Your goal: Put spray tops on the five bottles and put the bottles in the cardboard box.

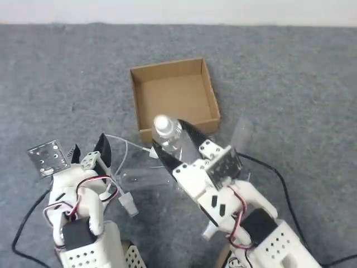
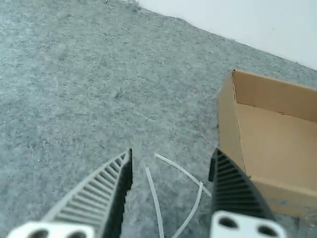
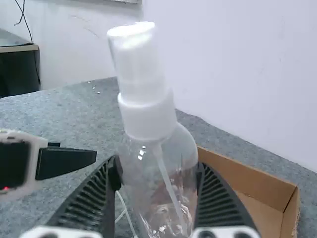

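The tabletop (image 1: 290, 72) is covered in rough, matt cloth. The cardboard box (image 1: 173, 95) is made of matt card. The bottle (image 3: 158, 188) is formed of clear glossy plastic, its spray top (image 3: 141, 84) of smooth plastic. The left tool (image 2: 172, 154) is faced with ribbed matt plastic

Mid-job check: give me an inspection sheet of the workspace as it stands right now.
Surface: grey carpet.
Job's things: cardboard box empty; held bottle with spray top fitted, by the box's near wall; bare bottle lying on the carpet; loose spray top with tube beside it.
Clutter: nothing seen.
Grippers: right gripper shut on the held bottle; left gripper open, empty, above thin tubes.
Cables: black cable on the carpet by the right arm.
Surroundings: white wall behind.
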